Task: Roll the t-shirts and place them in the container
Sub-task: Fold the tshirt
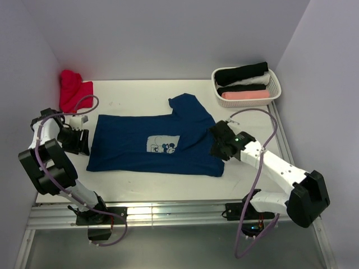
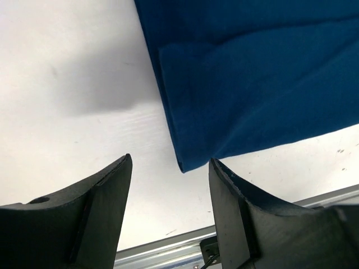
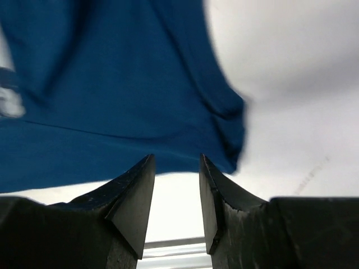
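A navy blue t-shirt [image 1: 154, 143] with a pale cartoon chest print lies flat across the middle of the white table, folded lengthwise, one sleeve sticking up toward the back. My left gripper [image 1: 84, 140] is at its left end, open, with nothing between its fingers. In the left wrist view the shirt's corner [image 2: 185, 162] lies just beyond the open left gripper [image 2: 171, 162]. My right gripper [image 1: 216, 143] is at the shirt's right end, open and empty. In the right wrist view the shirt's edge [image 3: 112, 162] lies just past the right gripper [image 3: 176, 159].
A red t-shirt [image 1: 73, 89] lies bunched at the back left corner. A white basket [image 1: 272, 92] at the back right holds rolled black, white and pink shirts. Grey walls enclose the table; a metal rail [image 1: 168, 213] runs along the near edge.
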Tool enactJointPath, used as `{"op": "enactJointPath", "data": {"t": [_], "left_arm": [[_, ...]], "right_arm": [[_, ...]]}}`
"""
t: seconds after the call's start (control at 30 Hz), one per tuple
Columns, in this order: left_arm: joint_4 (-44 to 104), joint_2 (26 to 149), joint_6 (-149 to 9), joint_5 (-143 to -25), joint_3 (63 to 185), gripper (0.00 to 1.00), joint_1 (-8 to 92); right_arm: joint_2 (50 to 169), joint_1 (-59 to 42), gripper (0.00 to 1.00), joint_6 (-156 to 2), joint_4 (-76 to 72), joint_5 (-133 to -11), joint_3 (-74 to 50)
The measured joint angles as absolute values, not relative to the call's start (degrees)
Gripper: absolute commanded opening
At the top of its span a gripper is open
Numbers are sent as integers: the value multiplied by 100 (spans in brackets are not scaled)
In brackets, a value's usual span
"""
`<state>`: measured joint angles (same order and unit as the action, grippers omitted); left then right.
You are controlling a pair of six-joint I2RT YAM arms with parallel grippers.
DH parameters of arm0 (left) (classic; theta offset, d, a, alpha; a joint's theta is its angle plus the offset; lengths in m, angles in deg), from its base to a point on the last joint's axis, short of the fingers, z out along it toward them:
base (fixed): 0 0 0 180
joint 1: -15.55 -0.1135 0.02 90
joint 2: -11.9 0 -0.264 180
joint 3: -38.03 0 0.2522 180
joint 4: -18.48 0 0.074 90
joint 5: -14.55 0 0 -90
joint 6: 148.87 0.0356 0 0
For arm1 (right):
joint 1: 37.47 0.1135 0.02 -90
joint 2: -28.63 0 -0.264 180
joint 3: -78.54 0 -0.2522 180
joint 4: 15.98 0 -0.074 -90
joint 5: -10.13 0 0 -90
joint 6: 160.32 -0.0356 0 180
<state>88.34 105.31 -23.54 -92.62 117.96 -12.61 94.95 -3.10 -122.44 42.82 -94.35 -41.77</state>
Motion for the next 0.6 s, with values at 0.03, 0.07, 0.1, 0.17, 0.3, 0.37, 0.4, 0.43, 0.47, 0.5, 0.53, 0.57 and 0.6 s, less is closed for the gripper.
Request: {"op": "enactJointPath", "data": {"t": [0.03,0.07,0.1,0.17,0.3,0.37,0.4,0.43,0.47,0.5,0.53,0.57,0.6], "left_arm": [[8853,10527,-2357,-9273,11871,62,-1261],[8873,10524,-2363,-9293,11938,62,-1261],[8890,10522,-2374,-9315,12000,62,-1261],[8906,10520,-2402,-9341,12087,61,-1261],[9015,10522,-2468,-9428,12312,60,-1261],[9024,10522,-2527,-9490,12445,61,-1261],[9021,10524,-2551,-9518,12507,61,-1261],[9019,10524,-2555,-9536,12546,60,-1261],[9019,10527,-2560,-9560,12577,60,-1261],[9015,10529,-2566,-9575,12585,60,-1261],[9024,10531,-2571,-9595,12585,60,-1261],[9024,10540,-2573,-9610,12585,60,-1261],[9021,10553,-2575,-9619,12585,60,-1261]], "right_arm": [[9613,-310,41,-12178,4252,-9446,-3967],[9775,-310,40,-12119,4188,-9451,-3746],[9948,-310,40,-12040,4109,-9442,-3537],[10426,-318,36,-11876,3860,-9433,-3095],[11663,-358,34,-11553,3465,-9326,-2131],[12337,-382,34,-11395,3268,-9245,-1642],[12590,-388,34,-11336,3222,-9223,-1454],[12892,-397,34,-11264,3154,-9184,-1250],[13132,-401,35,-11212,3132,-9167,-1067],[13403,-408,35,-11151,3124,-9123,-881],[13659,-412,36,-11098,3106,-9088,-715],[13810,-412,37,-11072,3080,-9073,-636],[13972,-412,39,-11030,3076,-9060,-575]]}}
